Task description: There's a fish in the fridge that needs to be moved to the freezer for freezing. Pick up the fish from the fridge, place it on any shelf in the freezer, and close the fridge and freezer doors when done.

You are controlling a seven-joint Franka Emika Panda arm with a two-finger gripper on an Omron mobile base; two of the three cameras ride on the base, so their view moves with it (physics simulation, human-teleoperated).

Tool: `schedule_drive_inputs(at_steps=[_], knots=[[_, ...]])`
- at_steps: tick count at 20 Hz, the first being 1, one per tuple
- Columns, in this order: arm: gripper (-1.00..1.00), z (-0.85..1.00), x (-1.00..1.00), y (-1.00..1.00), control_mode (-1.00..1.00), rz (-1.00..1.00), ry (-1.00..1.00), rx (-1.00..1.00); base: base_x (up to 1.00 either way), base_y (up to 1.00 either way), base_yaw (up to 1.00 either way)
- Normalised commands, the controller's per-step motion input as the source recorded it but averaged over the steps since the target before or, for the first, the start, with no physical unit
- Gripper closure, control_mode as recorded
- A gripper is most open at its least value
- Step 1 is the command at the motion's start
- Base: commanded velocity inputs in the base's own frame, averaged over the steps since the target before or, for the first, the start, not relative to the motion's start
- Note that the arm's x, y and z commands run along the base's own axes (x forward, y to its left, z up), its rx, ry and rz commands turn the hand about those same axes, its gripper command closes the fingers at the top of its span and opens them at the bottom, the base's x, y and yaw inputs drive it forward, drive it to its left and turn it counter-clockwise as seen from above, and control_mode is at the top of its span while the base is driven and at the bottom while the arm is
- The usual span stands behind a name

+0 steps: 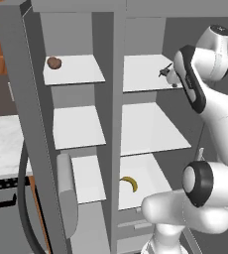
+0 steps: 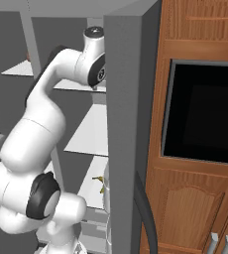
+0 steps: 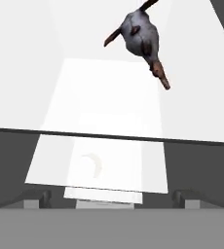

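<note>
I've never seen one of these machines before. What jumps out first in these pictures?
A big white robot arm reaches up into an open grey fridge, toward a small dark fish lying on the top shelf of the wider side. Its fingers are spread open and hold nothing yet. Elsewhere, a yellow banana sits on a lower shelf of that side, and a brown lump rests on the narrow side's top shelf.

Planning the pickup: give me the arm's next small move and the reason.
Probably ease the open gripper forward onto the fish. The fish lies ahead on the fridge's top shelf, beyond the fingertips and not yet between them, so closing now would likely grasp nothing.
</note>
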Motion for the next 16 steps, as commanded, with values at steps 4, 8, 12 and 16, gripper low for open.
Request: schedule_drive_inputs(at_steps=[4,8,12,16], knots=[[-1.00,0.00,0.61,-0.16,-1.00,0.00,0.00,0.00,0.00,0.00,0.00],[-1.00,0.00,0.59,-0.23,-1.00,0.00,0.00,0.00,0.00,0.00,0.00],[-1.00,0.00,0.53,-0.06,-1.00,0.00,0.00,0.00,0.00,0.00,0.00],[-1.00,0.00,0.49,-0.06,-1.00,0.00,0.00,0.00,0.00,0.00,0.00]])
